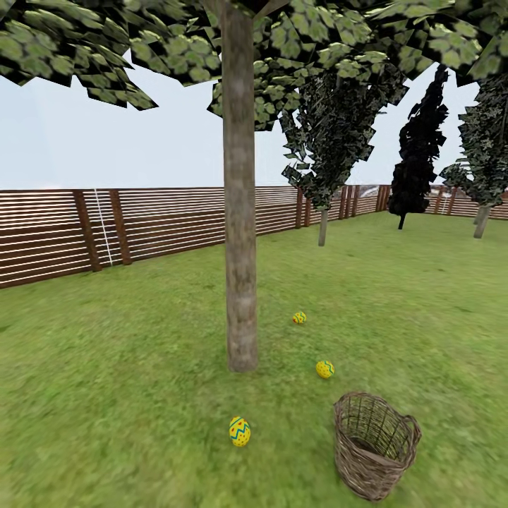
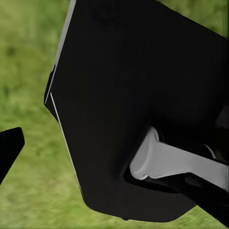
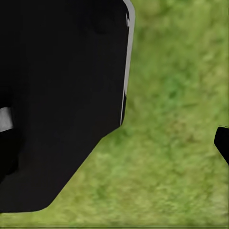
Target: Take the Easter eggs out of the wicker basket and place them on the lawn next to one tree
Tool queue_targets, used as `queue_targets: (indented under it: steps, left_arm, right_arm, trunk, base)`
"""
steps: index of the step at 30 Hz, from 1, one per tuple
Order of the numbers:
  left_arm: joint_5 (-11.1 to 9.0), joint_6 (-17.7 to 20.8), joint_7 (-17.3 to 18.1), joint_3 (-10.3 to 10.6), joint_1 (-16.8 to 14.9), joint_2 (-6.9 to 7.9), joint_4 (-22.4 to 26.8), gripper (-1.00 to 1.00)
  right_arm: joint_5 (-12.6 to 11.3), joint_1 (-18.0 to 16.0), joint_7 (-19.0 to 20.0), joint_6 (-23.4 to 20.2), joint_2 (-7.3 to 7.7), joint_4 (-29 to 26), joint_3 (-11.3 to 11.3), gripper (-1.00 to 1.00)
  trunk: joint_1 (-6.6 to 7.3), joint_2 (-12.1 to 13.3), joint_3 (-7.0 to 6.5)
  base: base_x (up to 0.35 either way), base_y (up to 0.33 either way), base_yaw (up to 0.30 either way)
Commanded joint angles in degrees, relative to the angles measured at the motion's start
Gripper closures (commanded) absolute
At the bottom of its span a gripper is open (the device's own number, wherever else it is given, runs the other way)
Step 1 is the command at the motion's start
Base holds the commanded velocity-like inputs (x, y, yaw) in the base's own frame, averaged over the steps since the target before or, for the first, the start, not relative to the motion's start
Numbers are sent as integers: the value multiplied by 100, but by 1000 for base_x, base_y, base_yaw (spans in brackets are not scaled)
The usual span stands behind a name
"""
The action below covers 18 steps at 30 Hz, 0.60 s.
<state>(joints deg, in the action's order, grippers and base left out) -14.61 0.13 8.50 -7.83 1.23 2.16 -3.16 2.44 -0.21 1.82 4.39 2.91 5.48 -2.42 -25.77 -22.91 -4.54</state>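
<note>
Head view: three eggs lie on the lawn (image 1: 106,395) around the tree (image 1: 240,233) trunk, one (image 1: 239,431) nearest us, one (image 1: 325,369) beside the basket (image 1: 374,444), one (image 1: 300,317) farther back. Left wrist: dark robot body over grass, fingers' state impossible to tell. Right wrist: same story.

Open lawn (image 1: 127,367) all round, free for passage. Tree (image 1: 240,233) trunk upright mid-lawn, blocking the straight line. Three Easter eggs (image 1: 239,431) scattered just beside the trunk, apart from one another. Wicker basket (image 1: 374,444) standing near, mouth open upward. Fence (image 1: 63,233) well behind.
</note>
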Motion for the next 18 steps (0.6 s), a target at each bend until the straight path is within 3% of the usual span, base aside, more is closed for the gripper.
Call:
queue_targets:
  steps: [1,6,18]
  left_arm:
    - [-21,-14,24,-44,0,-10,-9,-100]
    - [-23,-39,20,-44,19,-90,-10,-100]
    - [-24,-48,17,-44,71,-99,-2,-100]
  right_arm:
    - [26,27,11,37,0,14,-22,-100]
    - [20,86,11,44,5,10,-22,-100]
    - [28,91,11,44,-44,-3,-29,-100]
  trunk:
    - [-2,-1,-2]
    - [-2,-1,-2]
    - [-2,-1,-2]
  base:
    - [0,0,0]
    - [0,0,0]
    - [0,0,0]
